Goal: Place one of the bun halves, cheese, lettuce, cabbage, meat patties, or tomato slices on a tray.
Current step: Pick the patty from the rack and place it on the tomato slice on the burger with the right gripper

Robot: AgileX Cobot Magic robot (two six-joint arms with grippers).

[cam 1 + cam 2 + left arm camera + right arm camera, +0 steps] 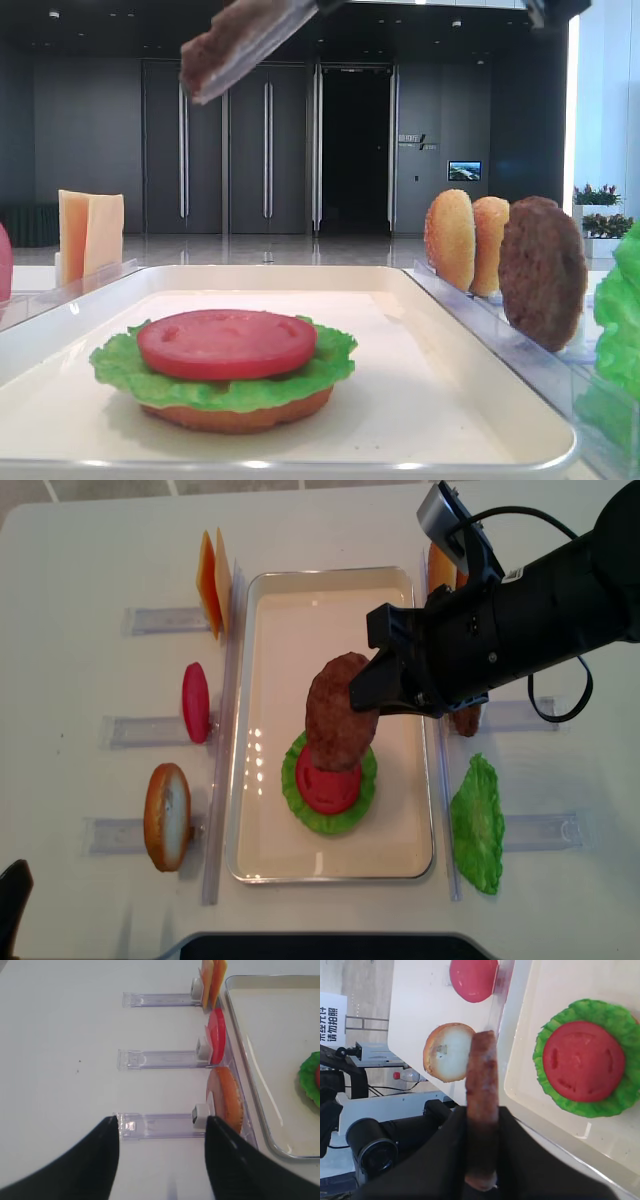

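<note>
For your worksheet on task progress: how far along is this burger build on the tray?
Done: a bun half, lettuce and a tomato slice are stacked on the tray. In hand: the right gripper holds a meat patty above the stack. Left: lowering and releasing it.

Bun half [227, 1097], tomato slice [216, 1035], cheese [212, 980] upright beside tray [260, 1090].

The right arm [520, 610] is bulky and matte black. A black cable [560, 695] loops off it, and a grey camera module [440, 515] sits on top. Its fingers [520, 1160] are smooth black.
</note>
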